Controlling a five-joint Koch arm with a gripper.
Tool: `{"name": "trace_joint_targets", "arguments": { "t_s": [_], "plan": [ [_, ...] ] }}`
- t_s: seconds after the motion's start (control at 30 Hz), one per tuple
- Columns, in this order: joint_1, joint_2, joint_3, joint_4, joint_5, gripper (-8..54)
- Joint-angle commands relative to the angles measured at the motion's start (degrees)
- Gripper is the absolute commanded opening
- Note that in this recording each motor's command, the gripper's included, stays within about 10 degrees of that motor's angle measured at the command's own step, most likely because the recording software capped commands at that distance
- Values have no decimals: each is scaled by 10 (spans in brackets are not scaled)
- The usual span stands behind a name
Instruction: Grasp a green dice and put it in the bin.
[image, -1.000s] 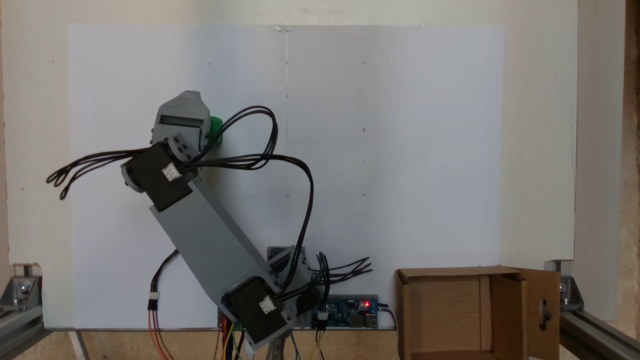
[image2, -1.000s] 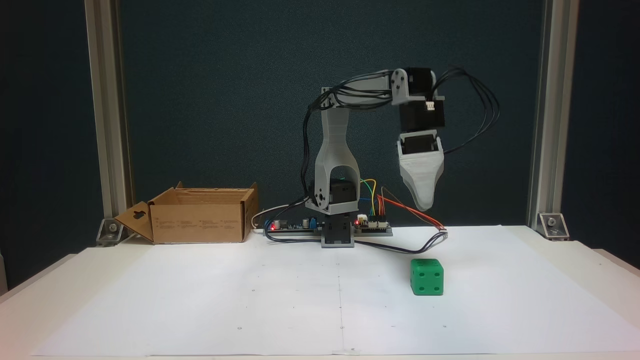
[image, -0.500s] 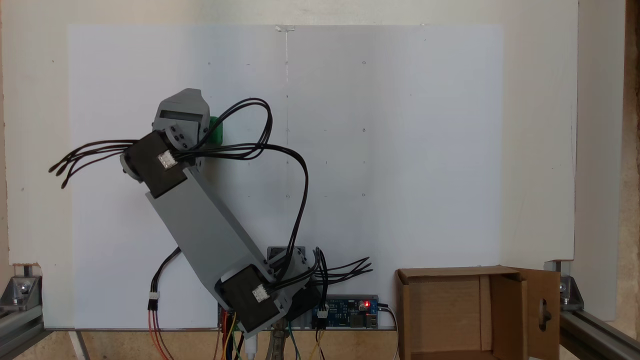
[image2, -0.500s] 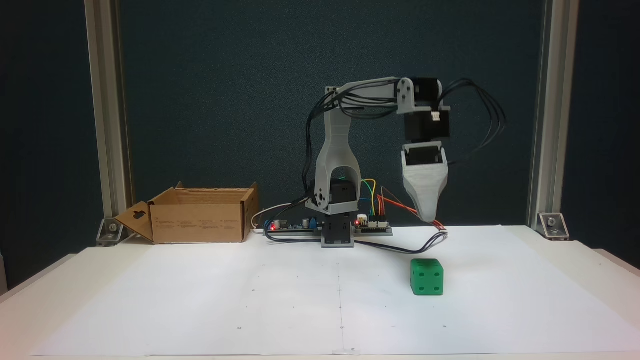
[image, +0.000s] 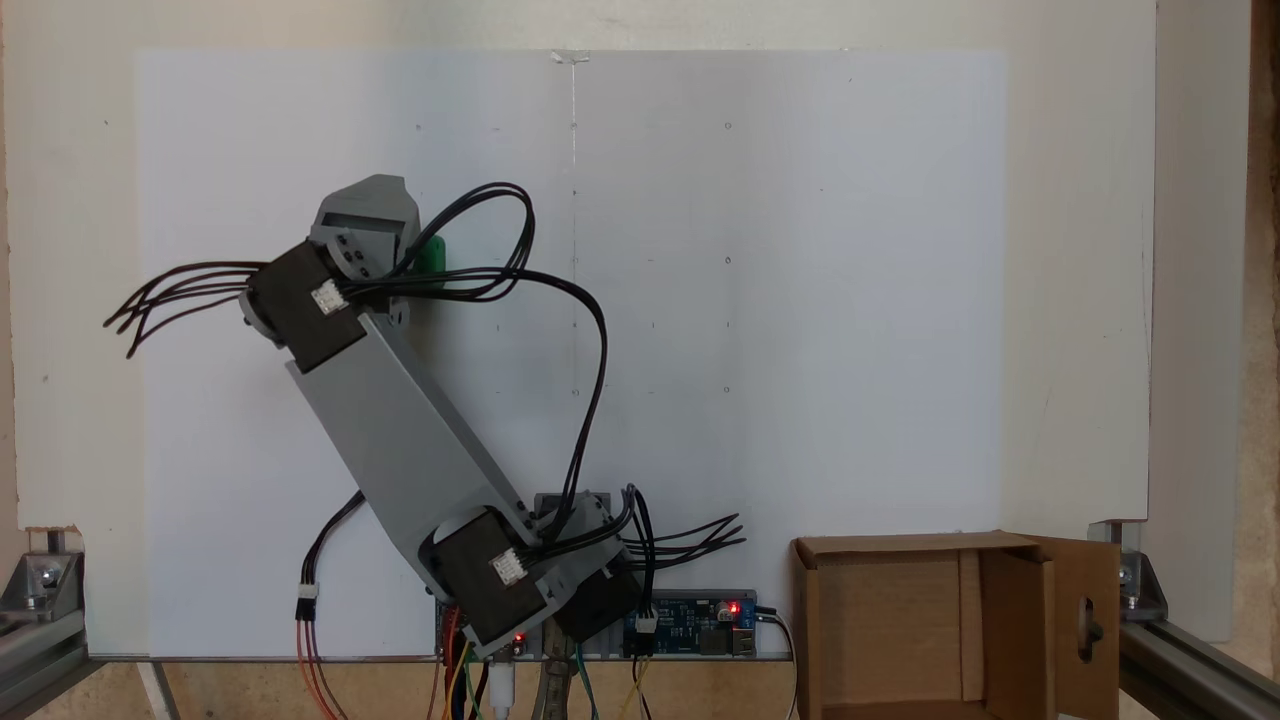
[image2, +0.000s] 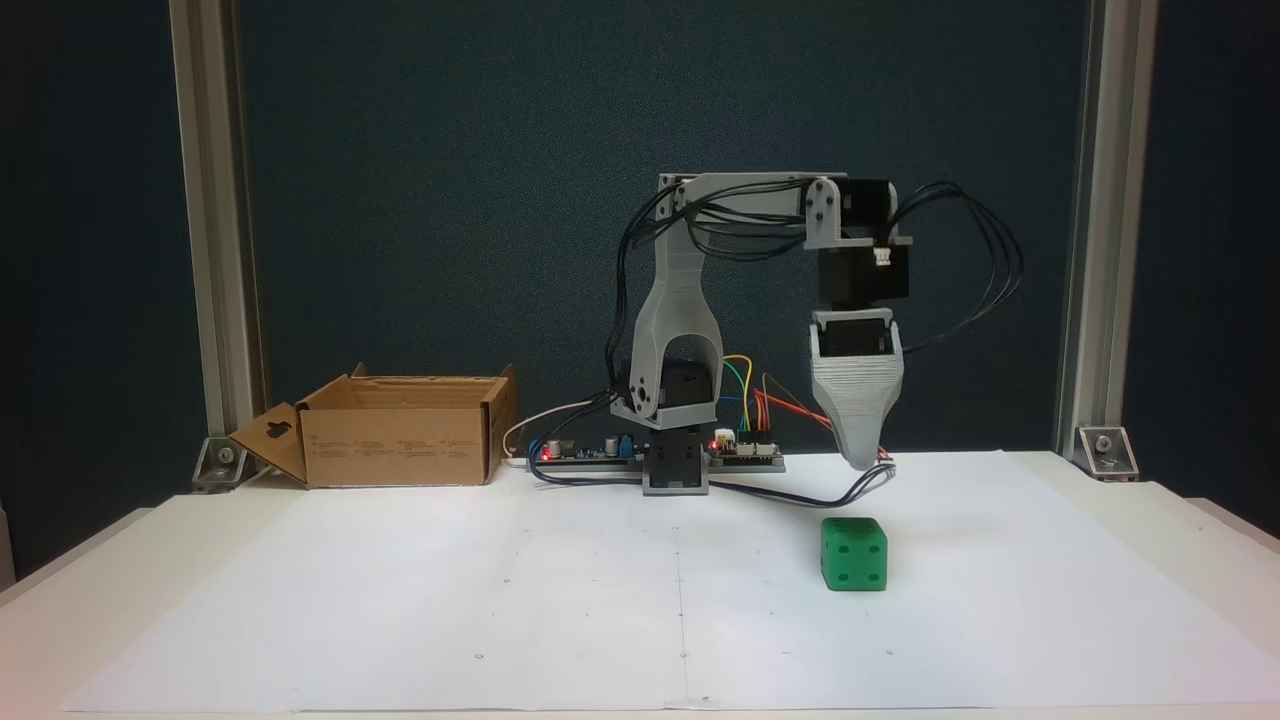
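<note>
- Gripper (image2: 860, 462) pointing straight down, tip in the air above the dice (image2: 854, 553), clear gap between them, no contact.
- From above: gripper (image: 365, 215) head covering most of the dice (image: 432, 256); only a green sliver visible at its right edge.
- Jaw state: cannot tell. Jaws stacked one behind the other in the front view, only one grey tapered tip visible; hidden under the wrist housing from above.
- Nothing visibly held.
- Dice sitting flat on the white sheet (image2: 500, 600), right of the base in the front view, left half of the sheet (image: 800, 300) in the top view. Pips visible on the facing sides.
- Bin (image2: 400, 430) at the back left corner of the table in the front view, well apart from the dice and the arm. Open top, flaps up, one flap with the slot hole folded outward to the left.
- Same bin (image: 1010, 630) at bottom right in the top view, slotted flap on its right side, interior bare cardboard as far as visible.
- Arm (image2: 680, 300) upper link upright, forearm roughly horizontal reaching to the right in the front view; black cables (image2: 980, 260) looping off the wrist.
- Top view: forearm (image: 400, 430) running diagonally from base at bottom centre up to the left.
- Controller board (image2: 590, 455) behind the base, red LEDs lit; same board (image: 700, 615) visible at the bottom edge from above.
- Aluminium frame posts (image2: 205, 230) on both sides of the table.
</note>
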Motion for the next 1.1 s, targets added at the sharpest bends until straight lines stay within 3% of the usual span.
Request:
{"name": "trace_joint_targets", "arguments": {
  "t_s": [0.0,1.07],
  "plan": [
    [0,3,-34,-5,47,433],
    [-8,-35,48,-62,47,433]
  ]
}}
